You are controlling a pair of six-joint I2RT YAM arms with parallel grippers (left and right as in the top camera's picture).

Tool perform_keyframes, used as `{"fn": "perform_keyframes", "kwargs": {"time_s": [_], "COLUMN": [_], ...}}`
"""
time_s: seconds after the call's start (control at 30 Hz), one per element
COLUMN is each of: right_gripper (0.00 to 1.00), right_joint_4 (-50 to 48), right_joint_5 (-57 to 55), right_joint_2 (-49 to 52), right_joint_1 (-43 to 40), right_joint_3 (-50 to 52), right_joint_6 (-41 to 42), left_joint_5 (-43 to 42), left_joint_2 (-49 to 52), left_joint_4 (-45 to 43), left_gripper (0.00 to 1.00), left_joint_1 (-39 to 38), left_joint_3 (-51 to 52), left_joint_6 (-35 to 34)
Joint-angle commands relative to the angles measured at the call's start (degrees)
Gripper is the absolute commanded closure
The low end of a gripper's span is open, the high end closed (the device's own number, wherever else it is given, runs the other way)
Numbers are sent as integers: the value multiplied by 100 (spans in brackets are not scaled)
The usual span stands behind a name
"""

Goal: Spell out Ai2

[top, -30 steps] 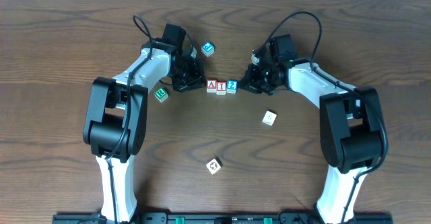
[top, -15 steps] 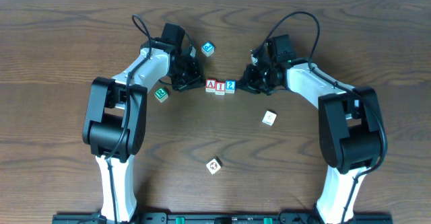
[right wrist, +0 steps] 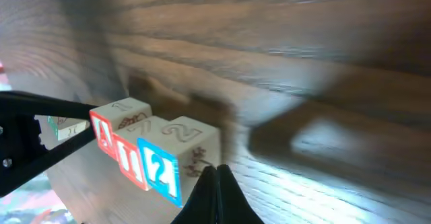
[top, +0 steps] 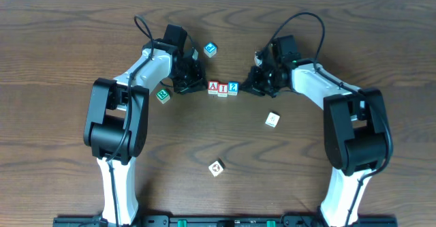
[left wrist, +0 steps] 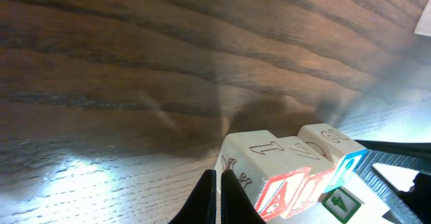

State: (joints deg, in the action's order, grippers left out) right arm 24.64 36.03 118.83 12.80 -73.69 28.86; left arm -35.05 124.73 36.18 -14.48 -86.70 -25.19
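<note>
On the bench, the A cube, I cube and 2 cube touch in a row. The left pincer and right pincer, both clenched empty, flank it.

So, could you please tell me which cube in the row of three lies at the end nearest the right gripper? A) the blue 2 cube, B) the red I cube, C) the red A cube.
A: in the right wrist view the blue 2 cube sits just beside the right gripper, with the red I cube next and the red A cube at the far end.
</note>
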Motion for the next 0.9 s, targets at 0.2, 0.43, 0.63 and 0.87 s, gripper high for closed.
{"fn": "perform_keyframes", "kwargs": {"time_s": [0.2, 0.43, 0.63, 0.87], "right_gripper": [99, 99, 99, 75], "right_joint_4": [807, 2041, 3038, 4100], "right_joint_5": [35, -505, -629, -1239], "right_joint_2": [-129, -861, -1858, -3386], "right_joint_1": [-286, -485, -479, -439], "right_joint_3": [-708, -2205, -3027, -3040], "right_joint_6": [-920, -1912, -2433, -2618], "left_joint_5": [411, 1169, 1366, 2413], "left_joint_2": [-354, -2264, -4260, -6310], "left_joint_4": [114, 216, 837, 2216], "left_gripper": [94, 94, 94, 89], "left_joint_1": [236, 247, 245, 245], "left_joint_3": [31, 26, 26, 28], "left_joint_6": [118, 225, 857, 1423]}}
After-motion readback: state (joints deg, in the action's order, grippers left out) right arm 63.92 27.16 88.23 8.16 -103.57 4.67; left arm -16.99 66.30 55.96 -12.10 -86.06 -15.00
